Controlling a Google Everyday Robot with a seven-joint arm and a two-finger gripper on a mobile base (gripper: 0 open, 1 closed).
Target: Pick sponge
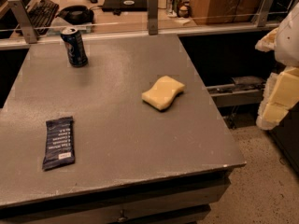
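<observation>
The robot's claw hangs at the far right of the view, out past the right edge of the surface and above a speckled floor. Only part of it shows, as pale cream-yellow blocks cut off by the frame. The claw is open. Nothing of the task appears to be in it.

Well to the left of the claw, as I see it, the sponge lies flat on the grey surface. It is a pale yellow foam block with wavy sides, sitting in the right half of the surface, with bare grey all around it. It touches nothing else, and the claw is well apart from it.

Further from the claw, beyond the sponge toward the back left corner, a dark blue drinks can stands upright. Furthest from the claw, near the front left, a dark blue snack bar wrapper lies flat.

As I judge it, the task has barely begun. The sponge is not grasped, not lifted, and not yet approached. What remains is everything: bringing the claw over the surface to the sponge, lowering onto it, closing on the foam, and raising it.
</observation>
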